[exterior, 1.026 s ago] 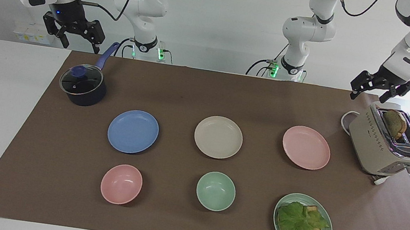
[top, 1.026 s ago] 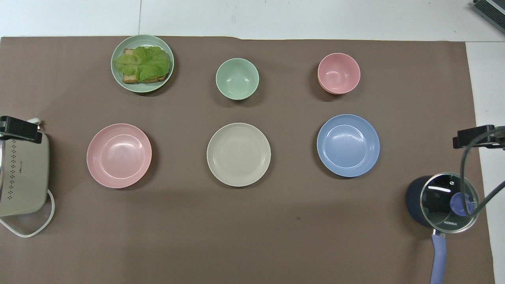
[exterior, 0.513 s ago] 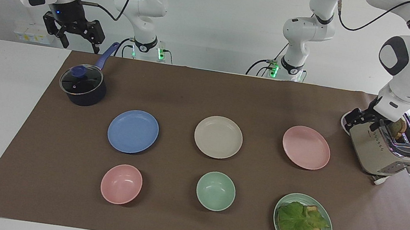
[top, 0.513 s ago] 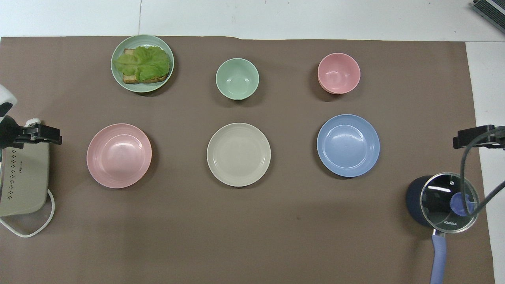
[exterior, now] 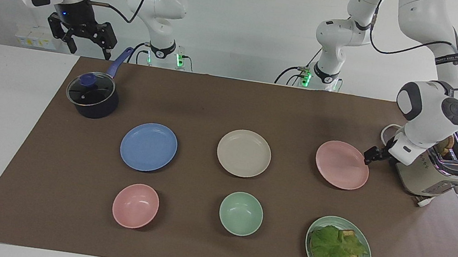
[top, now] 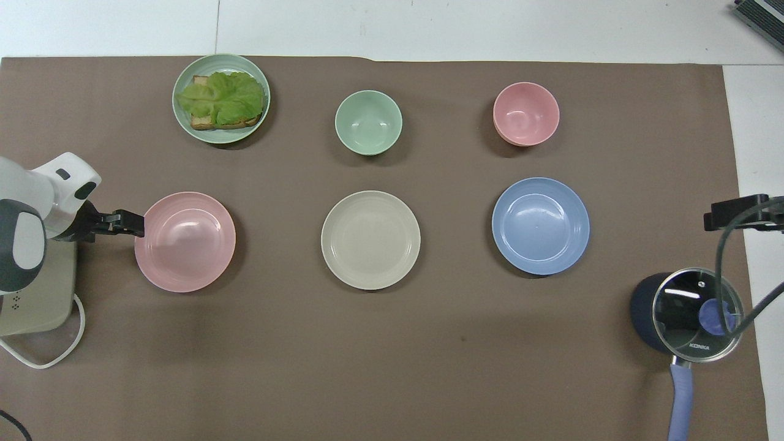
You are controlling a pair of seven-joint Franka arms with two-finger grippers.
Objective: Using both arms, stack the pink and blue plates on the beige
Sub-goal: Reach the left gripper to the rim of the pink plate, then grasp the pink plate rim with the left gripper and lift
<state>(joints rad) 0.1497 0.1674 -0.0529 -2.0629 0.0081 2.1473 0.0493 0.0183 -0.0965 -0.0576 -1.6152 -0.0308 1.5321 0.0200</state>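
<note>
Pink plate (exterior: 341, 165) flat on brown mat (exterior: 215, 99) toward my left arm's end, beside toaster (exterior: 433, 173). Beige plate (exterior: 244, 153) mid-mat, blue plate (exterior: 148, 147) toward right arm's end; all three in one row, well apart. My left gripper (exterior: 372, 156) low at pink plate's rim on toaster side, fingers apart, holding nothing; contact with rim unclear. My right gripper (exterior: 85, 39) waits high above pot (exterior: 92, 97), fingers spread, empty.

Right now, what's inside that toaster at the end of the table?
A browned slice of bread pokes up from a slot of the toaster. The left arm covers much of the top, so the rest of the slots cannot be seen.
</note>
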